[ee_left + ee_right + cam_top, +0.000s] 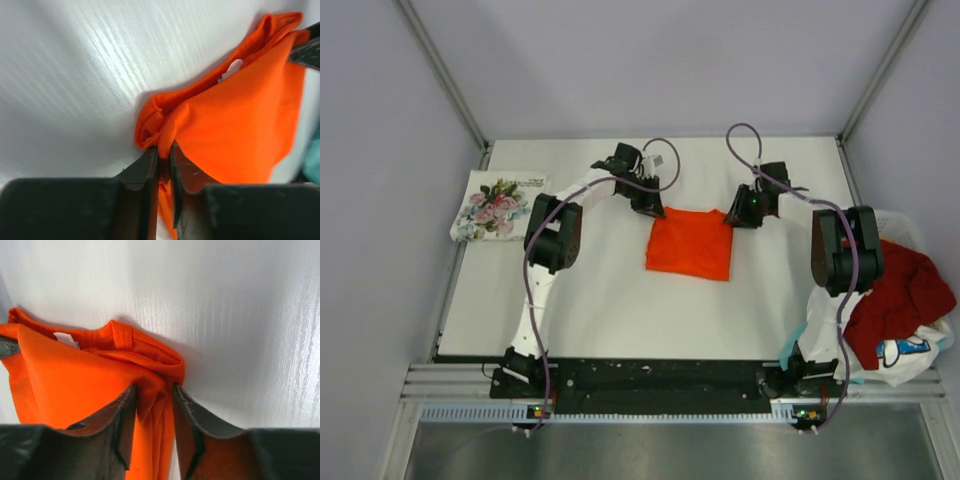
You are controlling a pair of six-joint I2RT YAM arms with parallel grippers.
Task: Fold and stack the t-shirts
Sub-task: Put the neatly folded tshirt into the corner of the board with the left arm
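An orange tee [690,244] lies folded into a rough rectangle near the middle of the white table [590,310]. The left tool [649,205] pinches its far left corner, fingers [145,172] narrow with cloth bunched between them. The right tool [740,212] grips the far right corner, a thick fold of cloth between its fingers [125,410]. A flower-print tee [498,206] lies folded at the table's far left edge. A dark red tee [905,295] is heaped in the basket [892,222] at the right, over a white garment [905,352].
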